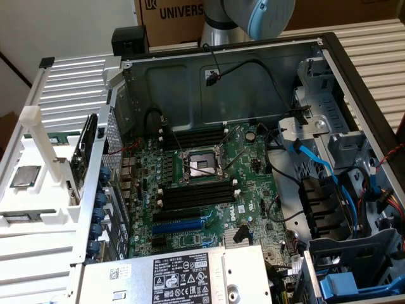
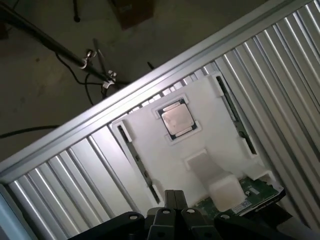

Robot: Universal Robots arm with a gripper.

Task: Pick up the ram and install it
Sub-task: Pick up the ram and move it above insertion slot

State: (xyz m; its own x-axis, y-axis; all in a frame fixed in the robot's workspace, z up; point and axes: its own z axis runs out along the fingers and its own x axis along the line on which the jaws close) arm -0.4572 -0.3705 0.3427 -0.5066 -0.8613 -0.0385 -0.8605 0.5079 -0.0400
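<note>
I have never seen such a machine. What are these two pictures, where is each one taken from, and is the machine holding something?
The machine is a robot arm with a claw at its end. The exterior view comes from a camera off the arm: it looks into an open computer case with a green motherboard and long black memory slots. On that view's left lies a white holder. The wrist view comes from a camera on the arm, looking past the claw at this holder, which carries a square processor chip and a thin green ram stick. The claw is shut and holds nothing.
</note>
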